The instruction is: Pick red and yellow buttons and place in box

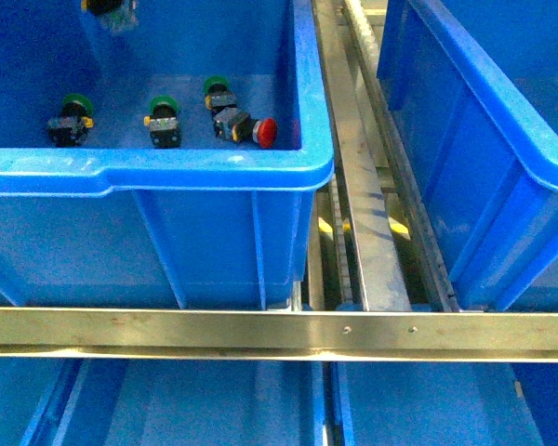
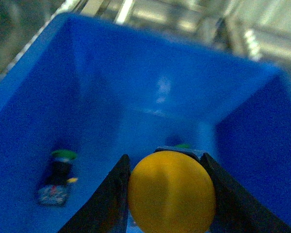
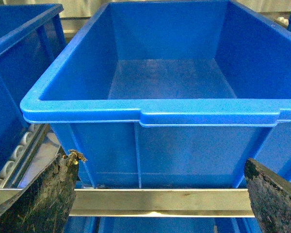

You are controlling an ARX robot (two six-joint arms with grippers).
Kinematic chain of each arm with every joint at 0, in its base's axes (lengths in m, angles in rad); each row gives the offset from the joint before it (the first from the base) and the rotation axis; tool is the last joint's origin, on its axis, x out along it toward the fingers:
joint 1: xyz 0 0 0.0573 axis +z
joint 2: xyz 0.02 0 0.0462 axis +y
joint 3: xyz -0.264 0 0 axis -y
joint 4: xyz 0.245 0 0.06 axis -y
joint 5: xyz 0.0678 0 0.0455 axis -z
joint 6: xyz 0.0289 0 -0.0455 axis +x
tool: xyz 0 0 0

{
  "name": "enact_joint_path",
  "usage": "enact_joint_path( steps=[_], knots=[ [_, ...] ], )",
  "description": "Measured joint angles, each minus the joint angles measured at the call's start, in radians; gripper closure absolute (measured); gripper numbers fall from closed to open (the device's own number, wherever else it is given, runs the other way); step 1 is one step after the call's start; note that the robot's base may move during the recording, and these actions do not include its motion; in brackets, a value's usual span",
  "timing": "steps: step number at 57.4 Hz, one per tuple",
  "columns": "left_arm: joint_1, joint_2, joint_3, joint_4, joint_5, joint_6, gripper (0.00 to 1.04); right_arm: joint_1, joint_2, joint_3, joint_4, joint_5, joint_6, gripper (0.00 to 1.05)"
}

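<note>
Upper left of the front frame, a deep blue plastic bin [image 1: 167, 172] holds three green-capped switches [image 1: 163, 119] in a row and one red-capped push-button switch [image 1: 251, 128] on its side, near the bin's front right corner. Inside this bin the left hand [image 2: 164, 160] is clenched on a yellow-capped push-button switch [image 2: 172, 194]. The right hand [image 3: 160, 160] is released, fingers [image 3: 43, 194] spread wide, facing a second blue plastic bin [image 3: 150, 116] behind a steel rail [image 3: 184, 203].

Front above blue bin [image 1: 167, 173], wrist views close-in
</note>
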Motion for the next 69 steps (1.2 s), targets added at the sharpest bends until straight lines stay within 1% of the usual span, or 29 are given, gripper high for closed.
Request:
enact_joint_path(
  steps=[2, 3, 4, 5, 8, 10, 15, 18, 27, 32, 36, 46, 54, 63, 69],
  knots=[
    [0.0, -0.032, -0.033, 0.06, 0.04, -0.062, 0.71, 0.0, 0.0, 0.0, 0.0, 0.0, 0.0, 0.06],
    [0.0, -0.036, -0.038, 0.069, 0.047, -0.062, 0.71, 0.0, 0.0, 0.0, 0.0, 0.0, 0.0, 0.06],
    [0.0, -0.051, -0.058, 0.108, 0.068, -0.113, 0.71, 0.0, 0.0, 0.0, 0.0, 0.0, 0.0, 0.06],
    [0.0, -0.058, -0.068, 0.128, 0.079, -0.123, 0.71, 0.0, 0.0, 0.0, 0.0, 0.0, 0.0, 0.06],
    [-0.006, -0.082, -0.118, 0.229, 0.131, -0.24, 0.71, 0.0, 0.0, 0.0, 0.0, 0.0, 0.0, 0.06],
    [-0.014, -0.089, -0.144, 0.284, 0.154, -0.288, 0.71, 0.0, 0.0, 0.0, 0.0, 0.0, 0.0, 0.06],
    [-0.049, -0.086, -0.192, 0.388, 0.184, -0.417, 0.71, 0.0, 0.0, 0.0, 0.0, 0.0, 0.0, 0.06],
    [-0.072, -0.076, -0.206, 0.426, 0.192, -0.459, 0.71, 0.0, 0.0, 0.0, 0.0, 0.0, 0.0, 0.06],
    [-0.175, 0.0, -0.212, 0.529, 0.232, -0.601, 0.71, 0.0, 0.0, 0.0, 0.0, 0.0, 0.0, 0.06],
    [-0.227, 0.042, -0.191, 0.548, 0.267, -0.642, 0.71, 0.0, 0.0, 0.0, 0.0, 0.0, 0.0, 0.06],
    [-0.276, 0.083, -0.157, 0.542, 0.315, -0.663, 0.71, 0.0, 0.0, 0.0, 0.0, 0.0, 0.0, 0.06],
    [-0.37, 0.099, -0.117, 0.455, 0.449, -0.657, 0.71, 0.0, 0.0, 0.0, 0.0, 0.0, 0.0, 0.06],
    [-0.425, 0.05, -0.145, 0.395, 0.524, -0.635, 0.71, 0.0, 0.0, 0.0, 0.0, 0.0, 0.0, 0.06],
    [-0.449, -0.078, -0.234, 0.349, 0.53, -0.618, 0.71, 0.0, 0.0, 0.0, 0.0, 0.0, 0.0, 0.06],
    [-0.455, -0.166, -0.297, 0.314, 0.512, -0.599, 0.71, 0.0, 0.0, 0.0, 0.0, 0.0, 0.0, 0.06]
  ],
)
